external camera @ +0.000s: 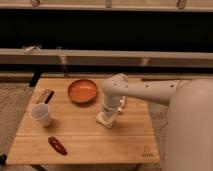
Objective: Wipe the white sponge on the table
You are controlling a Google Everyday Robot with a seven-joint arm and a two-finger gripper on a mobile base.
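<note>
The white sponge (103,119) lies on the light wooden table (95,142), a little right of its middle. My gripper (108,113) comes down from the white arm on the right and is opening a little above the tabletop. The gripper body hides the sponge's top. The table's small dark logo mark (147,151) is near the front right corner.
An orange bowl (82,91) sits just behind and left of the sponge. A white cup (41,114) stands at the left, a dark small packet (46,95) behind it, and a red item (57,145) near the front left. A small white item (122,103) lies beside the gripper.
</note>
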